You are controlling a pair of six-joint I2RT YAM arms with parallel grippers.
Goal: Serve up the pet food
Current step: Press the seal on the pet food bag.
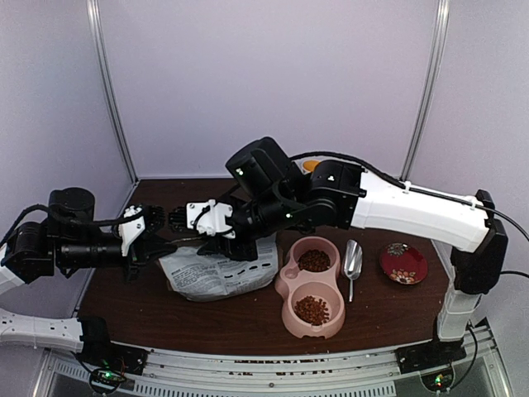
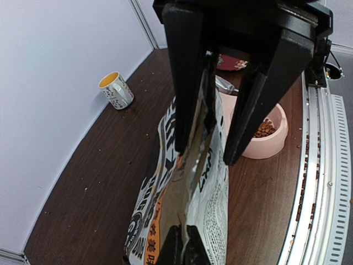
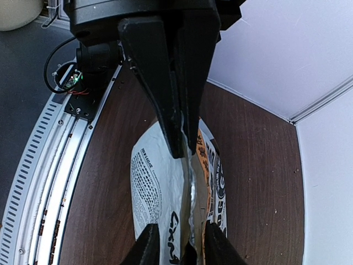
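Pet food (image 1: 312, 309) fills both wells of pink double bowl (image 1: 285, 314); bag (image 1: 216, 276) stands upright beside it. Kibble likely light, loose, quick to roll; pour or scoop, never pinch. Left gripper (image 3: 185, 150) clenched on bag's top seam; right gripper (image 2: 204, 155) part open astride seam, released.

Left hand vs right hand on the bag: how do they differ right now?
Grip: the left hand is shut, pinching the edge of the bag; the right hand is part open, straddling that edge. Approach: the left hand reaches in from the left, the right hand from the right. Shared: both sit at the same bag edge, facing each other.
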